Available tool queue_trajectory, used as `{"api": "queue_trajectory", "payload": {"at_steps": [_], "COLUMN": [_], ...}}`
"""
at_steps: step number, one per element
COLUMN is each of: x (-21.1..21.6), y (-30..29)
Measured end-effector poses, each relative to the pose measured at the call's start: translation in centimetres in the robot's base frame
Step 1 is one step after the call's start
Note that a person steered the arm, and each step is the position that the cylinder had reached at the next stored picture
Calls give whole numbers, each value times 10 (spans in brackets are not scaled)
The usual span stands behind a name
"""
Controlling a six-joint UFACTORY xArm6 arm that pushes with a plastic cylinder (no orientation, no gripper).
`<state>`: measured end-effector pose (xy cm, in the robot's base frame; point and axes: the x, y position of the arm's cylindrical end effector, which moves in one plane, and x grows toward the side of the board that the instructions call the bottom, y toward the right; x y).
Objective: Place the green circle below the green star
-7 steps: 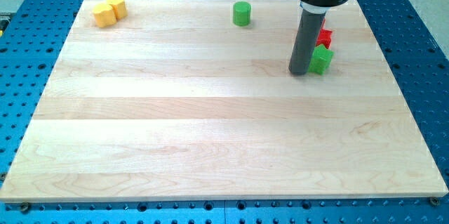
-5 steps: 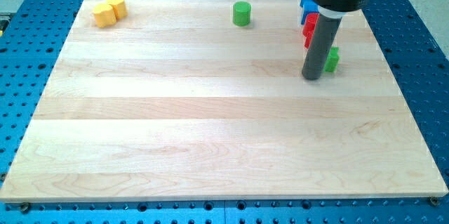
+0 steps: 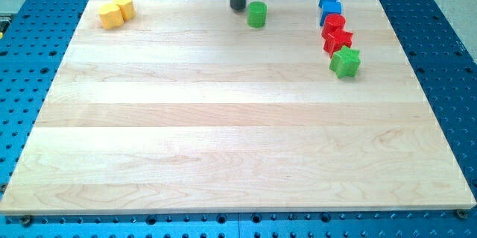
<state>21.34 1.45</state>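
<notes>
The green circle (image 3: pixel 257 15) stands near the top edge of the wooden board (image 3: pixel 223 133), a little right of centre. The green star (image 3: pixel 345 63) lies at the view's right, lower than the circle. My tip (image 3: pixel 238 7) rests on the board just to the upper left of the green circle, very close to it; I cannot tell if they touch. The rod rises straight up out of the frame.
Two red blocks (image 3: pixel 335 33) sit just above the green star, and two blue blocks (image 3: pixel 329 5) above those, forming a column. Two yellow blocks (image 3: pixel 116 10) lie at the board's top left corner. A blue perforated table surrounds the board.
The rod has left the green star's left side and moved up and to the left, to the green circle's upper left. The green star has shifted slightly to the right; the other blocks hold their places.
</notes>
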Motion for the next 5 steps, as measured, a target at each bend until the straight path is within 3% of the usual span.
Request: {"api": "queue_trajectory", "payload": {"at_steps": [1, 2, 4, 5], "x": [77, 110, 4, 26], "y": [4, -7, 11, 17]}}
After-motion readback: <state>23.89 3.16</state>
